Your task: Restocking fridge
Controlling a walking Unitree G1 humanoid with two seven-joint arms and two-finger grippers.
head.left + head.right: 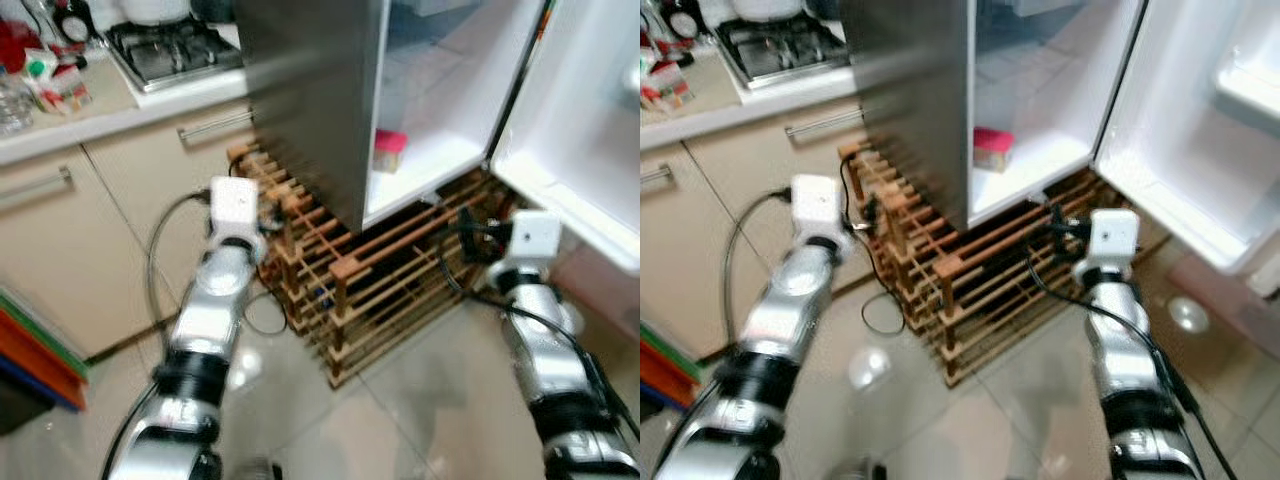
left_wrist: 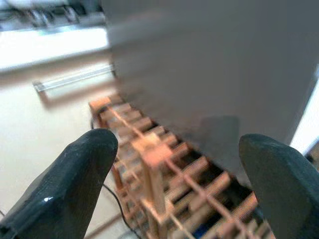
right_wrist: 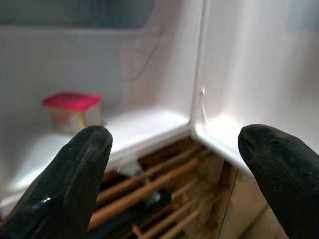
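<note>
The fridge (image 1: 310,100) stands ahead with its door (image 1: 590,130) swung open to the right. On its bottom shelf sits a small container with a red lid (image 1: 389,150), also in the right wrist view (image 3: 71,110). My left gripper (image 2: 179,184) is open and empty, pointing at the wooden rack below the fridge's steel side. My right gripper (image 3: 174,184) is open and empty too, aimed at the fridge's lower corner by the door hinge. Both silver arms (image 1: 215,300) (image 1: 535,330) are raised in front of me.
A wooden slatted rack (image 1: 350,270) stands on the floor under the fridge. Beige cabinets (image 1: 80,230) and a countertop with a gas hob (image 1: 170,50) are on the left. Coloured boards (image 1: 30,360) lean at the lower left. Black cables (image 1: 160,250) hang by the rack.
</note>
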